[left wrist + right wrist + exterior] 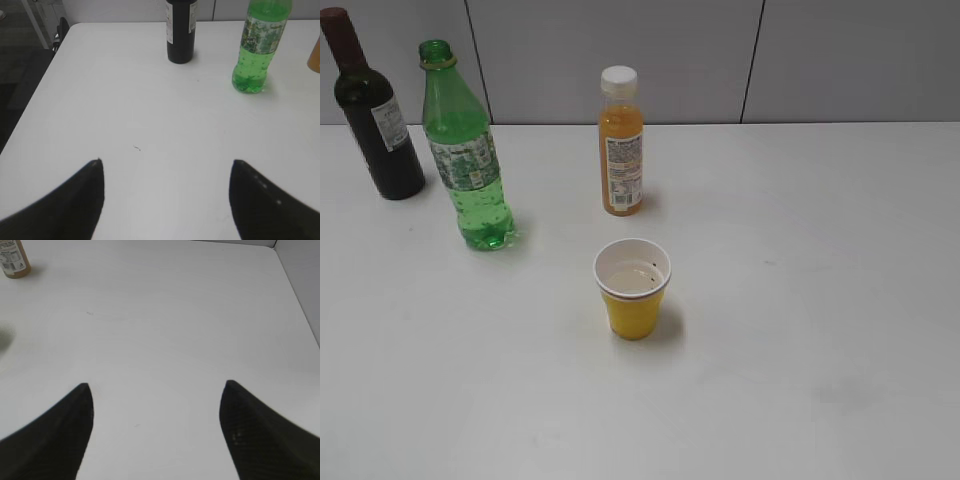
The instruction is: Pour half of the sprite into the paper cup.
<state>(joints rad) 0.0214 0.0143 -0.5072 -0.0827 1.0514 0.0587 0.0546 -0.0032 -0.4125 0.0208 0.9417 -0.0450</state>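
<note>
Left tool (166, 162): both dark fingers stand wide apart above the bare white worktop (150, 125); nothing lies between them and nothing is gripped. The sprite (257, 47) stands upright ahead of this tool and off to its right, well apart from the fingertips (95, 167); its cap is off, its green liquid fills the lower body, and its bumpy base rests on the worktop. The wine bottle (181, 30) stands upright further ahead, nearly in line with the tool's centre and to the left of the sprite; the two bottles are near each other but do not touch.

Right tool (156, 385): fingers likewise spread wide over bare worktop, clamped on nothing. The orange juice bottle (14, 260) stands ahead and far to this tool's left, at the frame corner; only its lower part shows there.

In the exterior view neither tool appears. The paper cup (633, 288) stands upright on the worktop, mouth up, white inside, with a shallow pale residue at its bottom; it is nearer the camera than the juice bottle, which stands just behind it with its white cap on. The sprite stands to the cup's left and further back, apart from it.
</note>
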